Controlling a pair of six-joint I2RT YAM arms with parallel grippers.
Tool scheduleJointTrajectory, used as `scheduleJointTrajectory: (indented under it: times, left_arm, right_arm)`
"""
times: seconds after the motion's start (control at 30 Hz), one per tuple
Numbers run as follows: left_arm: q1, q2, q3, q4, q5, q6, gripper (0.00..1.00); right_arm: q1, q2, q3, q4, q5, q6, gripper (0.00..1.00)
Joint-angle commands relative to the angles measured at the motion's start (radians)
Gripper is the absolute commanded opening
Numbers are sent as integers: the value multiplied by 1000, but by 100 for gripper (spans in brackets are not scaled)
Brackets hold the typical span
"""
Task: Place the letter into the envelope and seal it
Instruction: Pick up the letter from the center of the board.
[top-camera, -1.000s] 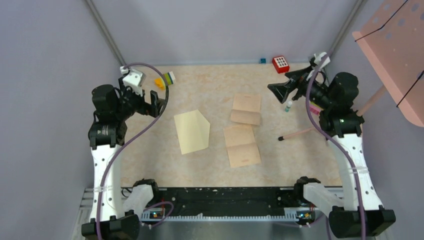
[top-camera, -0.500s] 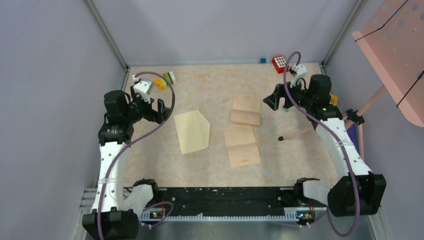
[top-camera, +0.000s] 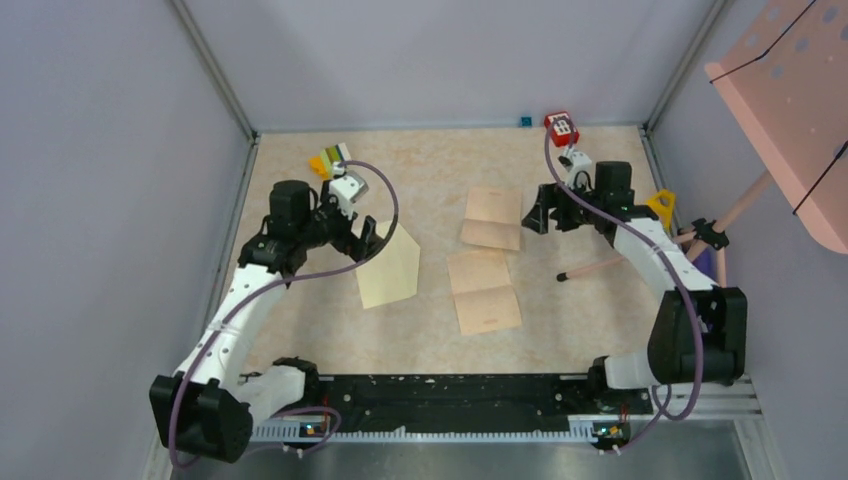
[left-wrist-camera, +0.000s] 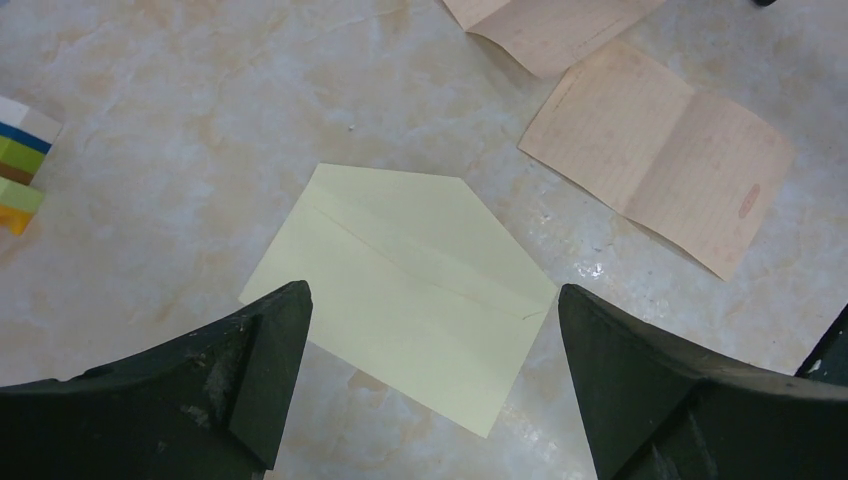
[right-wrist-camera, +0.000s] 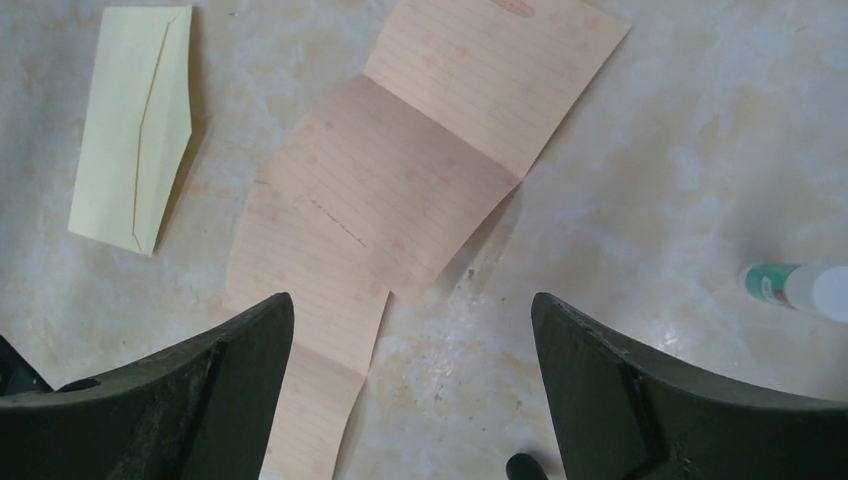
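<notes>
Marbled table (top-camera: 420, 165), grey walls around. The envelope (top-camera: 392, 272) lies flat mid-table with its flap open. The left gripper (top-camera: 366, 240) hangs over the envelope's left edge, fingers spread wide, holding nothing. Right of the envelope lie a near sheet (top-camera: 484, 290) and a far sheet (top-camera: 493, 218). The right gripper (top-camera: 541, 214) hovers by the far sheet, fingers apart, empty.

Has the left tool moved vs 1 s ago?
Yes. The left tool has swung rightward: earlier it was clear of the envelope on its left, now it is over the envelope's left edge.
</notes>
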Motion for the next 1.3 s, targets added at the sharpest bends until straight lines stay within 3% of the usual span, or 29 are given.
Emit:
scheduleJointTrajectory:
  times: [0.0, 0.47, 0.83, 1.03, 1.27]
  left_arm:
    - [-51, 29, -6, 115, -54, -1, 99]
    - [-138, 151, 60, 158, -107, 6, 99]
    - [-176, 216, 120, 159, -130, 5, 99]
    - [-210, 240, 84, 159, -111, -4, 99]
    - [-219, 268, -23, 206, 65, -67, 99]
  right_arm:
    - [-2, 93, 15, 8, 33, 92, 85]
    - [-3, 270, -61, 164, -26, 359, 84]
    - [-4, 394, -62, 242, -74, 452, 84]
    - [-3, 317, -69, 195, -105, 399, 84]
    - [44, 225, -105, 106, -127, 256, 84]
